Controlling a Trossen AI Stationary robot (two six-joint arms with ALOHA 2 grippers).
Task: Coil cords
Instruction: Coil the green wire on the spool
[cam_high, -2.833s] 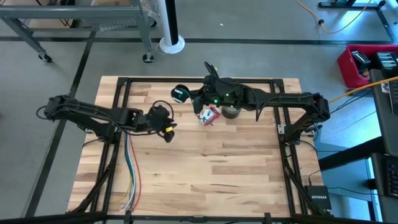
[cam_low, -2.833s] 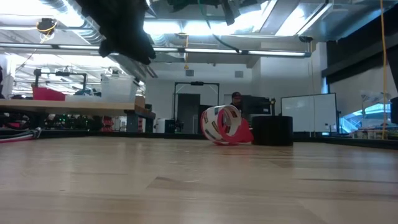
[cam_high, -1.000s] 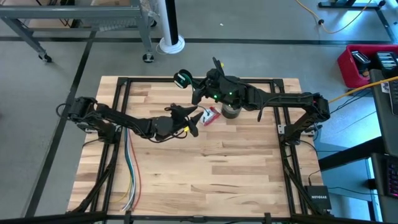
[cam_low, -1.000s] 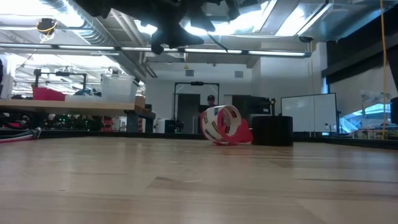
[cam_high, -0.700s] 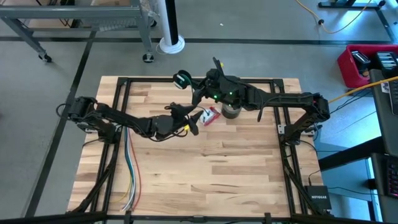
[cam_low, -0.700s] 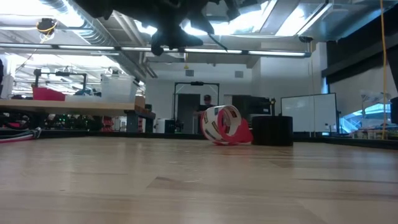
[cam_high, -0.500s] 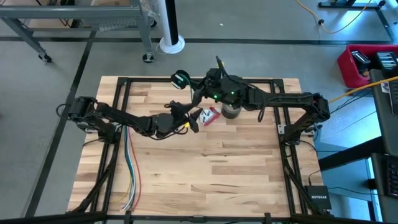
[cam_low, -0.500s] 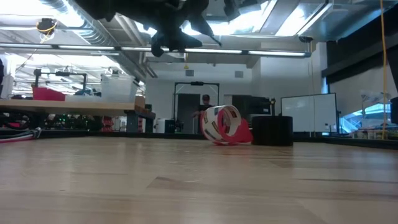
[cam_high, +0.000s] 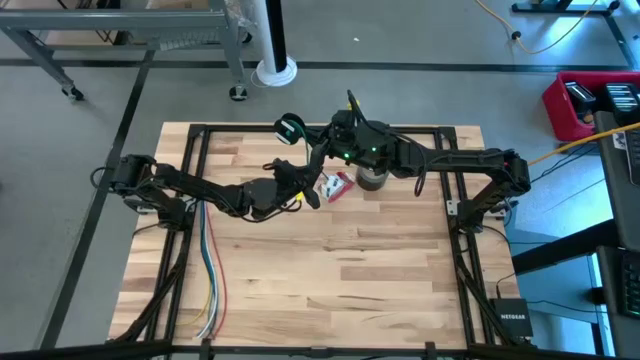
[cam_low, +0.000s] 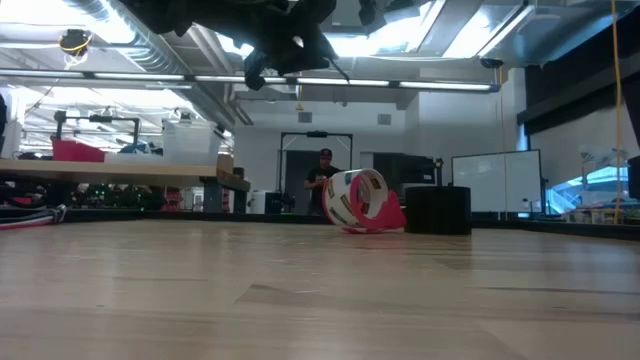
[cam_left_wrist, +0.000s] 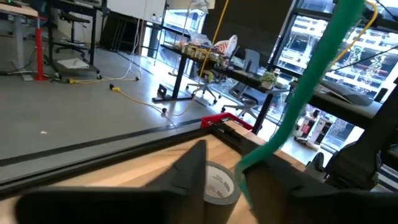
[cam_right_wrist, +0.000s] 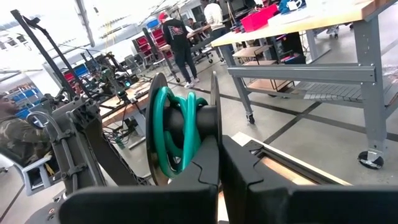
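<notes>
Cord (cam_high: 289, 127) coil is clamped in the right tool (cam_high: 305, 133) above the desk (cam_high: 340, 270); left tool (cam_high: 296, 178), near the tape (cam_high: 336, 185), is closing on its green strand.

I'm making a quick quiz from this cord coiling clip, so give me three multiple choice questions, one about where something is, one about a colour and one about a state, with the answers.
1. Where is the grey tape roll?
A. On the table, far side, under the right arm
B. On the floor
C. At the table's near edge

2. What colour is the cord wound on the spool?
A. Red
B. Green
C. White

3. How is the right gripper?
A. Wide open and empty
B. Shut on the spool
C. Resting on the table

Answers:
1 A, the high view shows it there.
2 B, the right wrist view shows green windings.
3 B, its fingers meet at the spool, held in the air.
</notes>
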